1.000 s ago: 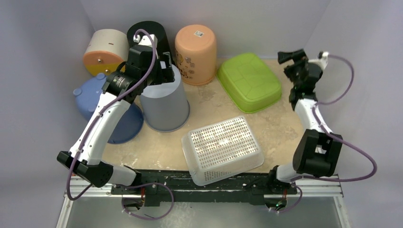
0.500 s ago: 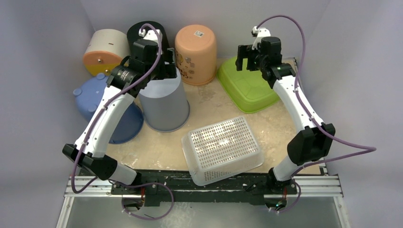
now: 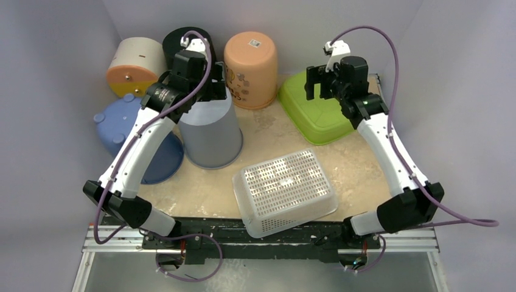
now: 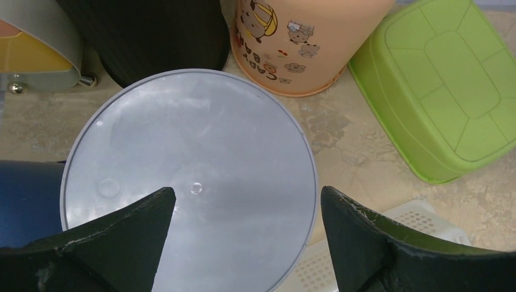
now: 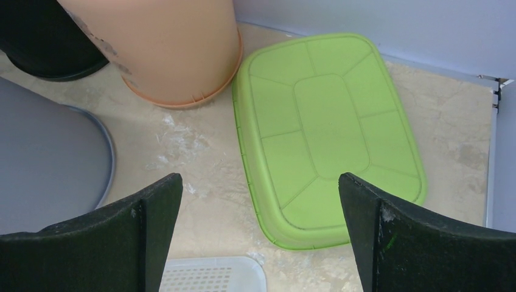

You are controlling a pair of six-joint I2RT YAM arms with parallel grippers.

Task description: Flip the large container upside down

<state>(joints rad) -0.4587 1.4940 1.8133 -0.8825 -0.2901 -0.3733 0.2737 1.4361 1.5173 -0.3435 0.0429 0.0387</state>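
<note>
A grey bin [image 3: 210,131] stands bottom-up at centre left; its round base fills the left wrist view [image 4: 188,176]. My left gripper [image 3: 210,91] hovers just above that base, open and empty [image 4: 246,193]. A green basin [image 3: 319,104] lies bottom-up at the back right and also shows in the right wrist view [image 5: 328,134]. My right gripper [image 3: 319,85] hangs above the basin's near left edge, open and empty [image 5: 260,177]. A white perforated basket [image 3: 285,190] lies bottom-up at the front centre.
An orange bucket [image 3: 251,67] stands bottom-up at the back, next to a black bin [image 3: 188,39]. A white and orange drum [image 3: 134,64] lies on its side at the back left. A blue container [image 3: 137,140] sits left of the grey bin. Walls enclose the table.
My right arm has swung from the far right corner leftwards and now sits over the green basin. My left gripper has shifted slightly over the grey bin's base.
</note>
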